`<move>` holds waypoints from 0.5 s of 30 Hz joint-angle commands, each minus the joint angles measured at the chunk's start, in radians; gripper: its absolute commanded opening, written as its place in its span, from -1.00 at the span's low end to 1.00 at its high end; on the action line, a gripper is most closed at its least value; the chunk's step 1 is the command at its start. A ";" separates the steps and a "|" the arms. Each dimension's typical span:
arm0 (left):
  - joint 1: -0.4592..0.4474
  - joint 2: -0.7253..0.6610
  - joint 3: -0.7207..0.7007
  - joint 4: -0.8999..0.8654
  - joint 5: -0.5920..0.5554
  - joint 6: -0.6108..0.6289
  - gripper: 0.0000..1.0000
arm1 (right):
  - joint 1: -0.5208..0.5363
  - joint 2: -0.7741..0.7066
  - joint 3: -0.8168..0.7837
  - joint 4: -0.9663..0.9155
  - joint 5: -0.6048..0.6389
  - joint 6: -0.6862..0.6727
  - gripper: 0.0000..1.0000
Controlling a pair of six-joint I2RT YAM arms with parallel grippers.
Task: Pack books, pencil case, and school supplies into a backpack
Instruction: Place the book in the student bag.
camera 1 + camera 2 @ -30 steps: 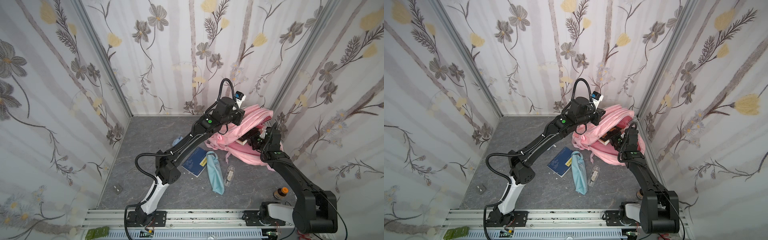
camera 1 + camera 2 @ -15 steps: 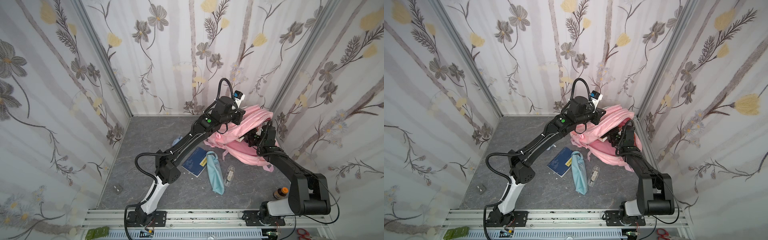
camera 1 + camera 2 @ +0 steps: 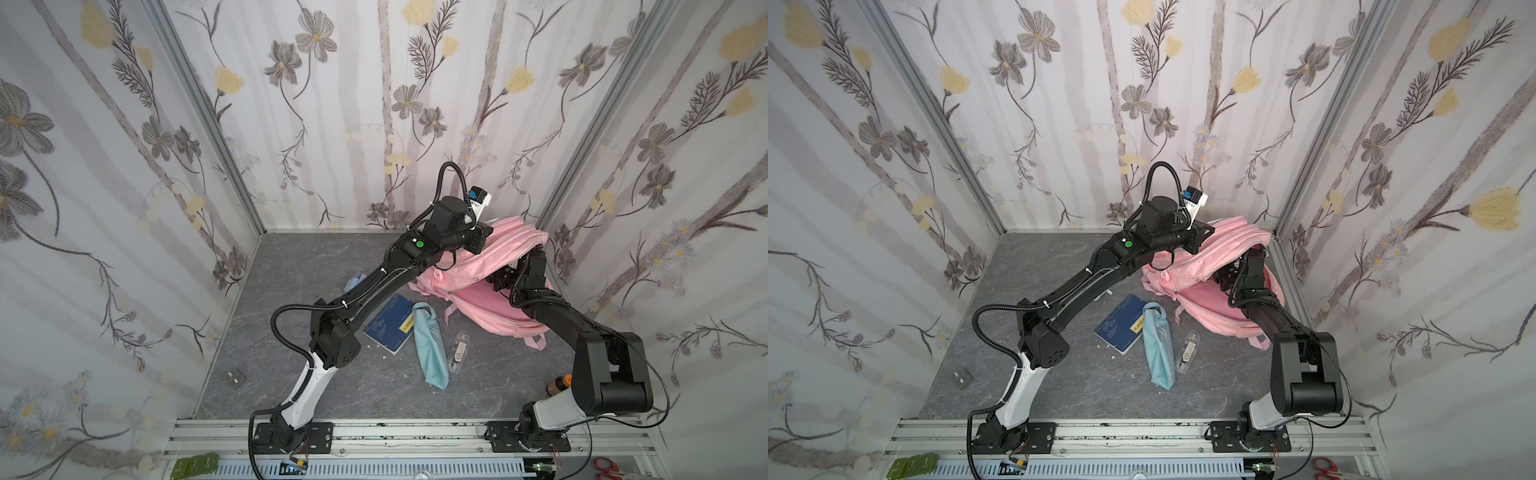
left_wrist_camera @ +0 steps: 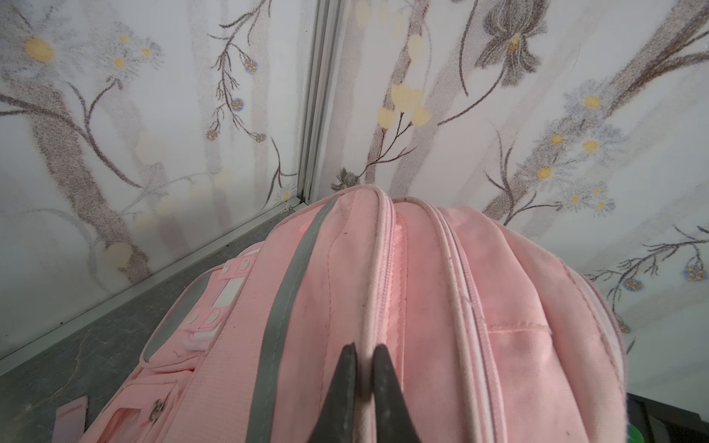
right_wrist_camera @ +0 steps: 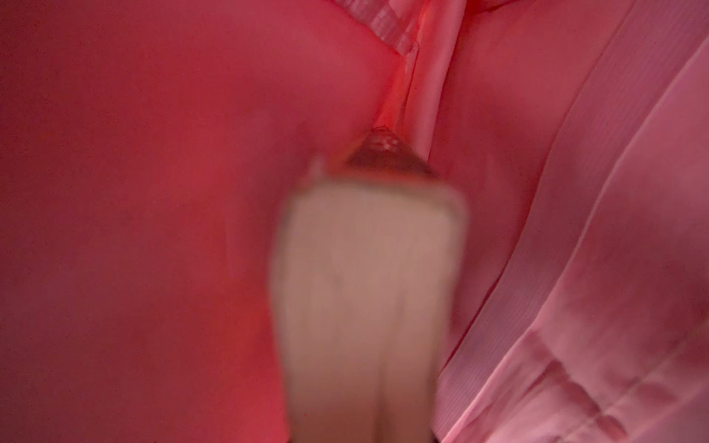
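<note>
Two tools work here. In both top views the left tool (image 3: 482,245) holds up the backpack (image 3: 515,245) flap at the surface's (image 3: 316,257) far right, the right tool (image 3: 498,279) inside its mouth. Left wrist: jaws closed on the seam. Right wrist: a pale blurred book (image 5: 368,287), seemingly gripped, among pink lining; push it flat and deep before release.

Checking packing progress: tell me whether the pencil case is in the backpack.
Out. The pencil case lies flat outside the backpack.
</note>
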 commanded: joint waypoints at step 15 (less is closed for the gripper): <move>0.009 0.051 0.010 0.250 -0.235 0.096 -1.00 | -0.035 -0.163 0.015 -0.137 0.010 -0.202 0.29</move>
